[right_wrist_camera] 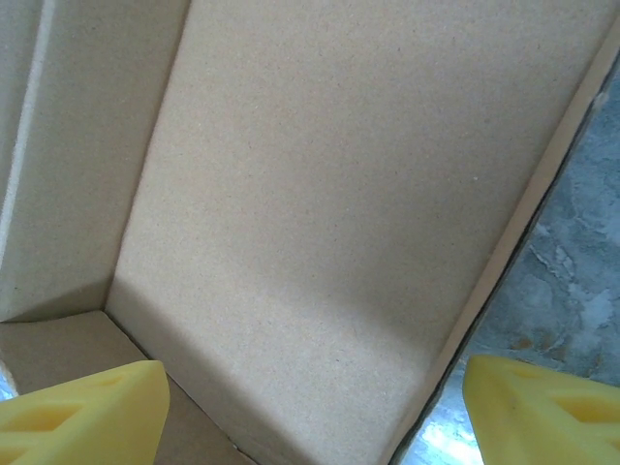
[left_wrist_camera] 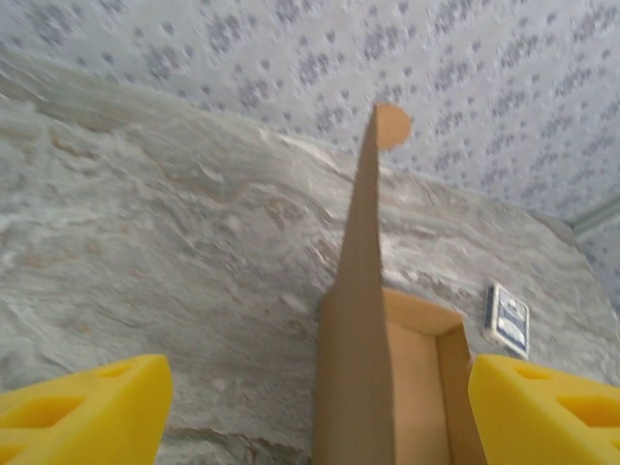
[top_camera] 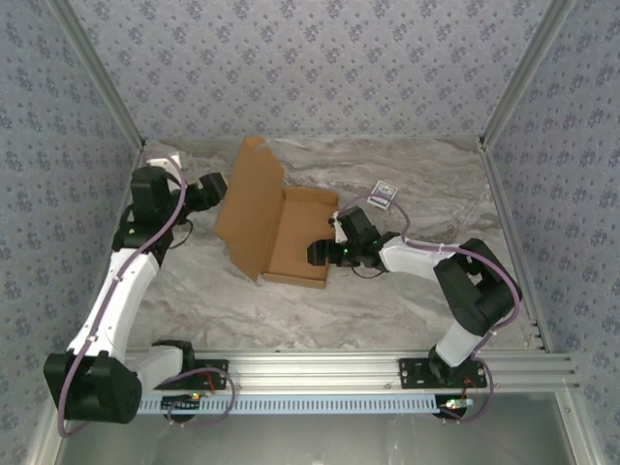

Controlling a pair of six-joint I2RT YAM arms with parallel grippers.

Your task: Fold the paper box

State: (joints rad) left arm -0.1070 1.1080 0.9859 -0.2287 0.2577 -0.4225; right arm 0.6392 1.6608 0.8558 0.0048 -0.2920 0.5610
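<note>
The paper box (top_camera: pixel 291 232) is brown cardboard, lying mid-table with its shallow tray open and its lid (top_camera: pixel 250 203) standing up along the left side. My left gripper (top_camera: pixel 215 186) hovers just left of the raised lid. In the left wrist view it (left_wrist_camera: pixel 320 407) is open wide, and the lid's edge (left_wrist_camera: pixel 363 291) rises between the yellow fingers without touching them. My right gripper (top_camera: pixel 322 254) sits at the tray's right wall near the front corner. In the right wrist view it (right_wrist_camera: pixel 315 407) is open over the tray floor (right_wrist_camera: pixel 320 194), with nothing gripped.
A small white-and-dark card (top_camera: pixel 384 194) lies on the marble table behind the box to the right, the same card (left_wrist_camera: pixel 506 320) seen past the tray in the left wrist view. Patterned walls and metal rails (top_camera: pixel 387 368) enclose the workspace.
</note>
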